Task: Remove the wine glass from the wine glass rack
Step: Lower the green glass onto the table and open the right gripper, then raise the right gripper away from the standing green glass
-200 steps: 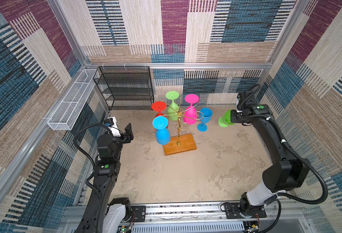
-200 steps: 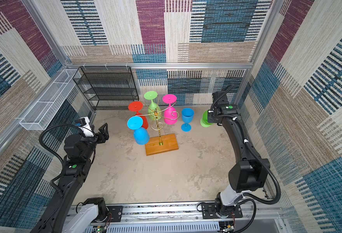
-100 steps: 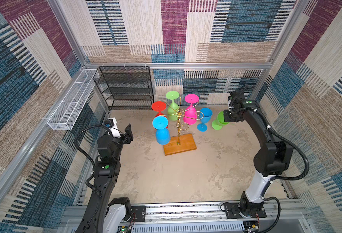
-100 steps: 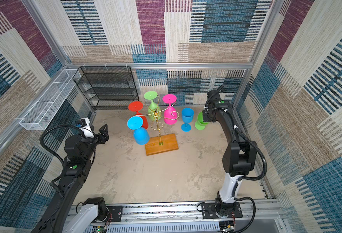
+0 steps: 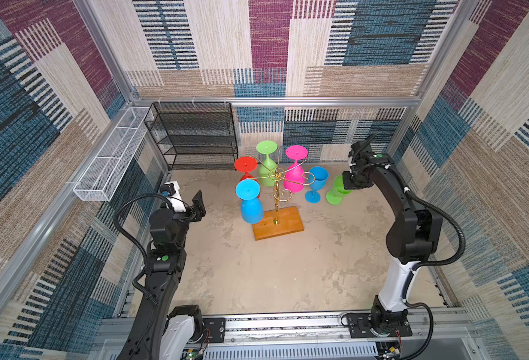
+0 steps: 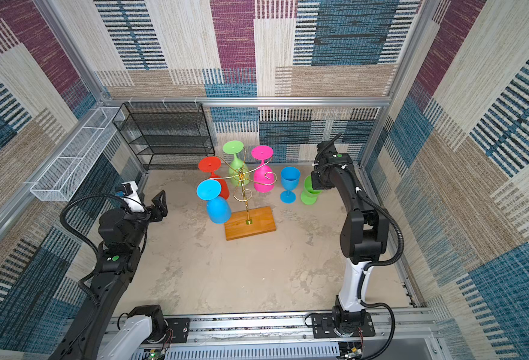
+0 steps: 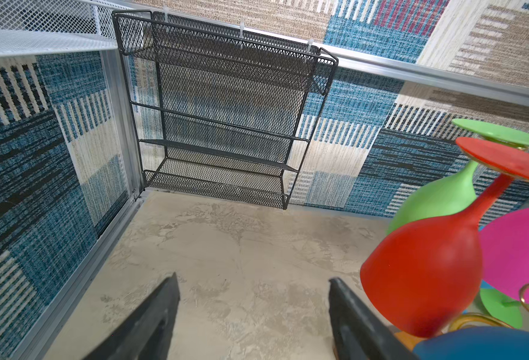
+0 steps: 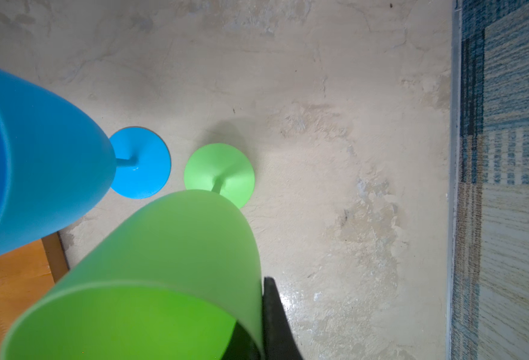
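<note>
Wine glass [image 5: 335,194], green, stands upright off the rack [image 5: 279,223], to its right and just beside a standing blue glass [image 5: 317,180]; their feet are close but apart. The right gripper [image 5: 349,184] is clamped on its rim, one finger inside the bowl and one outside. Whether its foot rests on the table [image 5: 272,274] is unclear. Hanging foot-up from the rack's gold arms: red glass [image 5: 245,164], pink glass [image 5: 293,184], hung green glass [image 5: 267,170], hung blue glass [image 5: 251,210]. The left gripper [image 7: 254,282] hovers left of the rack, jaws wide, empty.
</note>
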`<act>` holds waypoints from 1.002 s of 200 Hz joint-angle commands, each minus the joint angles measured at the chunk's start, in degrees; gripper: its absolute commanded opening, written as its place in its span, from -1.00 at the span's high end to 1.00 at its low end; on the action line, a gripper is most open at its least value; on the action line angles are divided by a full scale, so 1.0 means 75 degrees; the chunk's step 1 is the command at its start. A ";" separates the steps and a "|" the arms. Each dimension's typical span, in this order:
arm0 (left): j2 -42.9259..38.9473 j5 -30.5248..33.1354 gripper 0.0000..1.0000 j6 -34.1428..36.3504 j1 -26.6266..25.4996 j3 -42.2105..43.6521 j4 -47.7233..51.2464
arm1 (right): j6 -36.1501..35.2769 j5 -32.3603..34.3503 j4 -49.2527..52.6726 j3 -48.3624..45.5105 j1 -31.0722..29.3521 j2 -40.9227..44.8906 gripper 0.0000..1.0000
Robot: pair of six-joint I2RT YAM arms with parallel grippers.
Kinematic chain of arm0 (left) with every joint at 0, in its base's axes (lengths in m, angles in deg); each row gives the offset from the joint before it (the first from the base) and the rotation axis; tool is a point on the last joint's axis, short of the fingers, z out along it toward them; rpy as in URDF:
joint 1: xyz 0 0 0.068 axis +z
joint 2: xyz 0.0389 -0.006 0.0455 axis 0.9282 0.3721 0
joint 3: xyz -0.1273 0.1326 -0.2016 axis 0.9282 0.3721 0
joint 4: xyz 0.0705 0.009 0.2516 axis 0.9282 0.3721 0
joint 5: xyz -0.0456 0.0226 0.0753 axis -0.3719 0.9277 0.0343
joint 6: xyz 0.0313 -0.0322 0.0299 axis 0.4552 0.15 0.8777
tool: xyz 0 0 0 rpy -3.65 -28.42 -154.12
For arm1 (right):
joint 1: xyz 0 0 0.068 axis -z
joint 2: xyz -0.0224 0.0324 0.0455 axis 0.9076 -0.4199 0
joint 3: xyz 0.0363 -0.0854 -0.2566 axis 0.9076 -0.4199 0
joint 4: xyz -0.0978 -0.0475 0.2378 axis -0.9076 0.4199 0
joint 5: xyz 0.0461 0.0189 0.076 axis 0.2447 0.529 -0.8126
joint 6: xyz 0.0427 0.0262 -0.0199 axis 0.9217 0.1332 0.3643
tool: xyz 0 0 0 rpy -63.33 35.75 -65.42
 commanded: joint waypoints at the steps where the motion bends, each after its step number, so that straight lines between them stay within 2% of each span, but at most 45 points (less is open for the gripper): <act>1: -0.0026 -0.0116 -0.55 0.0077 0.0012 0.0012 -0.0275 | -0.0037 -0.0047 -0.0014 0.0113 -0.0007 -0.0082 0.88; 38: -0.0052 -0.0146 -0.55 0.0066 0.0013 0.0023 -0.0258 | -0.0042 -0.0131 0.0018 0.0210 -0.0016 -0.0256 0.81; 88: -0.0072 -0.0063 -0.55 0.0089 0.0024 0.0024 -0.0216 | -0.0018 -0.0210 -0.0003 0.0508 -0.0016 -0.0331 0.45; 124: -0.0106 0.0133 -0.55 0.0090 0.0036 0.0024 -0.0117 | -0.0018 -0.0616 -0.0202 0.0801 -0.0019 -0.0218 0.20; 147: -0.0165 0.0209 -0.54 -0.0023 0.0036 0.0061 -0.0155 | 0.0054 -0.0758 -0.0393 0.0938 -0.0016 -0.0079 0.11; 168: -0.0180 -0.0137 -0.54 -0.0329 0.0051 0.0129 -0.0479 | 0.0234 -0.0936 -0.1485 0.0304 -0.0004 0.0831 0.03; 185: -0.0115 -0.0656 -0.55 -0.0740 0.0082 -0.0114 -0.0254 | 0.0419 -0.1156 -0.2569 -0.0500 0.0002 0.1862 -0.19; 200: -0.0108 -0.1262 -0.54 -0.1194 0.0148 -0.0389 0.0048 | 0.0511 -0.1640 -0.3351 -0.1124 -0.0001 0.2691 -0.30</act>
